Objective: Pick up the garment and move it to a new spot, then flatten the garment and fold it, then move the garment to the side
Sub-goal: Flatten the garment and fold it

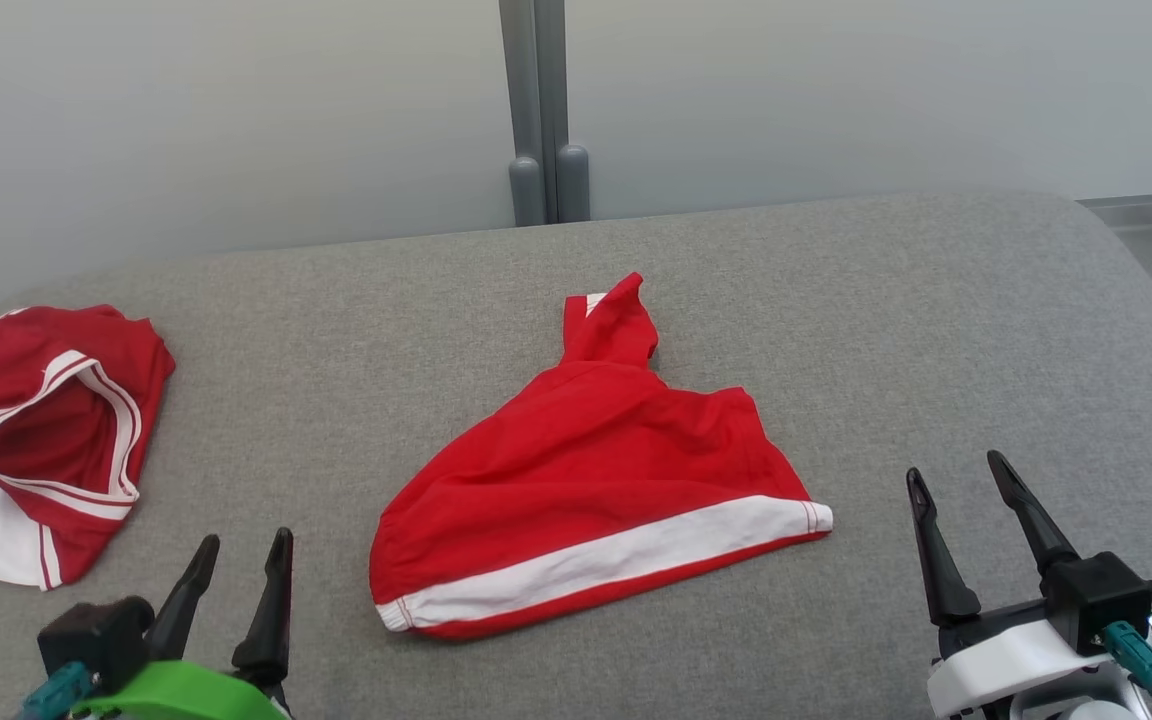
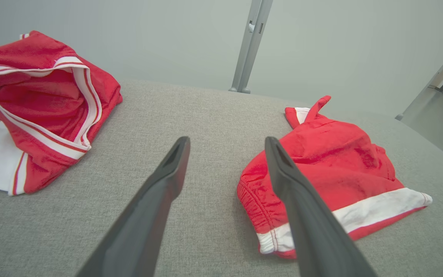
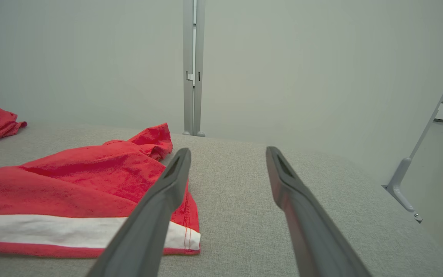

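Observation:
A red garment (image 1: 586, 470) with a white band along its lower edge lies crumpled in the middle of the grey fabric surface (image 1: 886, 320), one narrow part sticking up at its far end. My left gripper (image 1: 244, 537) stands open at the lower left, short of the garment's left end, nothing between its fingers. In the left wrist view the garment (image 2: 340, 161) lies just right of the open left gripper (image 2: 226, 139). My right gripper (image 1: 954, 464) is open at the lower right, a little apart from the garment's right corner. The right wrist view has the garment (image 3: 71, 181) left of that gripper (image 3: 227, 149).
A second red garment (image 1: 46, 420) with white stripes and a white part lies bunched at the surface's left edge, also in the left wrist view (image 2: 40, 100). A grey post (image 1: 536, 150) stands against the pale wall behind. The surface's right edge drops to the floor (image 3: 437, 173).

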